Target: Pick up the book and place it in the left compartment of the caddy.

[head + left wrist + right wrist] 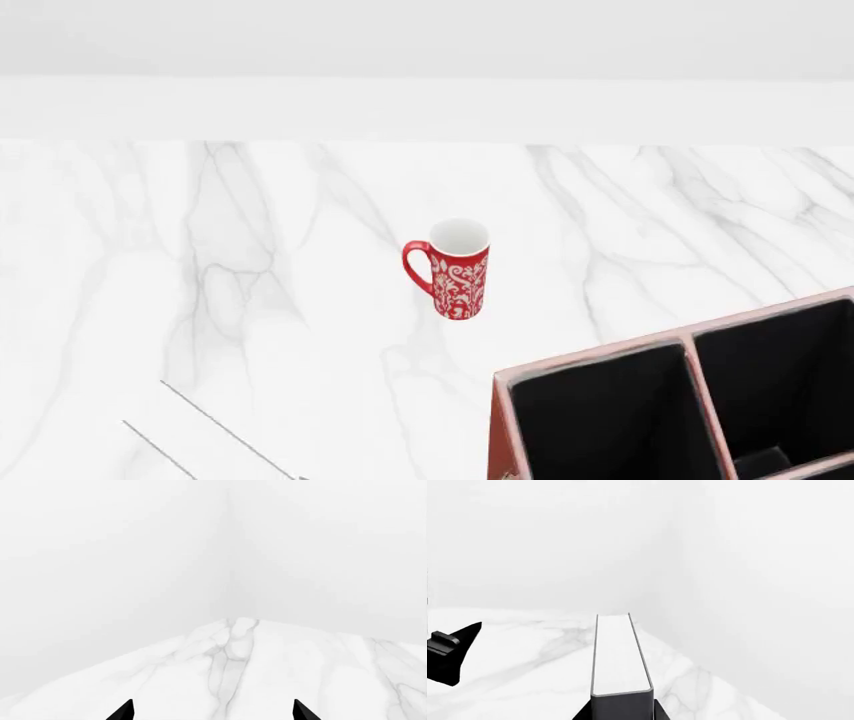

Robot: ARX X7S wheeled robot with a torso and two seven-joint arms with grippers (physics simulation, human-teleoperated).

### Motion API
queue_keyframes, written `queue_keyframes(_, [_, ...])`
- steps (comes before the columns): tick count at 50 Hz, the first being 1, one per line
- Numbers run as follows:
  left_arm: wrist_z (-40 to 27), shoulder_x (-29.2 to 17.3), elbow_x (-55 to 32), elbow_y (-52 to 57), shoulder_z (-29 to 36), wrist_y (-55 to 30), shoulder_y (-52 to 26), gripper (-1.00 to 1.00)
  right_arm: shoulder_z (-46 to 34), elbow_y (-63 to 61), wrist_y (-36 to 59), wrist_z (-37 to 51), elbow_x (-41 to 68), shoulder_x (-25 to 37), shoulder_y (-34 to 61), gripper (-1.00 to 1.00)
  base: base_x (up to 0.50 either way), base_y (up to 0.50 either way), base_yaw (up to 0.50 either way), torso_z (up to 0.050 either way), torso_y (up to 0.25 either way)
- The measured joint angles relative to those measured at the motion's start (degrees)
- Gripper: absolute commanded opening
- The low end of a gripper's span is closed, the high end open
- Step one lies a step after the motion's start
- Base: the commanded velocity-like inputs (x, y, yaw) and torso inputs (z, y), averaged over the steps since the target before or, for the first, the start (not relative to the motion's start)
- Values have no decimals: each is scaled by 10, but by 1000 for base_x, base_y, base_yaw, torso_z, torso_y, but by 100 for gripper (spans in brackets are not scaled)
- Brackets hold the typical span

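So the right pincer (622, 715) has the book (620, 655) clamped between its two fingers. In the right wrist view you see the book edge-on, white pages facing up with the thin black covers on each side, sticking straight out from the pincer above the white marble counter (514, 645). There's some black part at the edge of that view too, but I can't tell what it is.

The left pincer (213, 711) is spread wide with nothing in it. Only its two black fingertips (123, 711) poke into the left wrist view, well apart, over bare marble running toward a plain white wall corner.

From the head view, neither arm shows up, but the book's edge does at the lower left. The caddy (503, 430) sits at the lower right corner of the view, reddish-brown with pale worn rims and black lining. Its left compartment (601, 420) is open on top and nothing shows in the part I can see. A red mug (454, 270) with a white pattern stands upright in the middle of the counter, well apart from the caddy, handle pointing left.
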Motion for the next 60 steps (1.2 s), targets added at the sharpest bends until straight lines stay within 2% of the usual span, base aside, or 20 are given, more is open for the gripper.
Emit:
queue_keyframes(16, [-1,-1,0,0,1,4,1,100,64,-96,-5,106,32,58,-31,-100,0,0,0,0,1])
queue_keyframes(39, [-1,-1,-3,-5,4,9,-1,100,155,-272,36,264,106,158,-22,-100,0,0,0,0,1])
queue_keyframes(51, [-1,-2,-4,-7,5,11,-2,100,27,-322,-27,389,102,281,91,-100,0,0,0,0,1])
queue_keyframes(60, [-2,-3,-4,-5,6,9,-3,100,-55,-335,-100,466,76,391,125,-100,0,0,0,0,0])
